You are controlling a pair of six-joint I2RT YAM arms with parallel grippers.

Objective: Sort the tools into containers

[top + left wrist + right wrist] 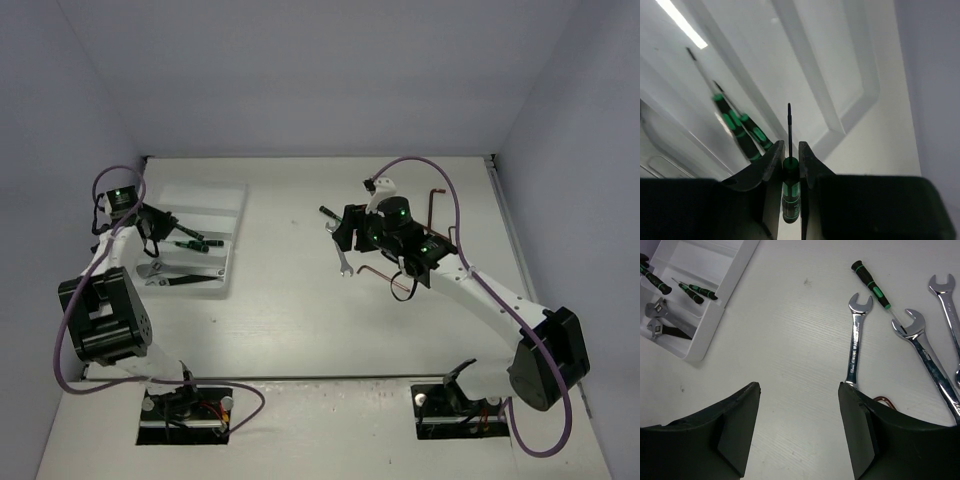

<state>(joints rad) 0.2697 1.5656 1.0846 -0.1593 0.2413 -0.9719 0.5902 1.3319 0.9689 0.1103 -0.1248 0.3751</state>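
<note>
The left tool [789,150] is clamped tight on a screwdriver [790,192], gripping its green-black handle with the tip pointing away from the wrist; it hangs over the tray [852,95] at the table's far left. Two other screwdrivers [737,132] lie side by side in one slot below; a neighbouring slot holds two adjustable wrenches [675,332]. The right tool [799,387] stands well open and holds nothing; it hovers over bare table [790,330], close to the loose tools. Three silver wrenches [856,340] lie there, roughly parallel; the nearest has its lower end just beside the right-hand finger. A loose screwdriver [871,285] lies slanted beside them, its tip reaching the head of the middle wrench — touching or not, I cannot tell. In the overhead view one hex key [433,200] lies beyond the right arm; another [372,268] lies just beside it — partly hidden.
</note>
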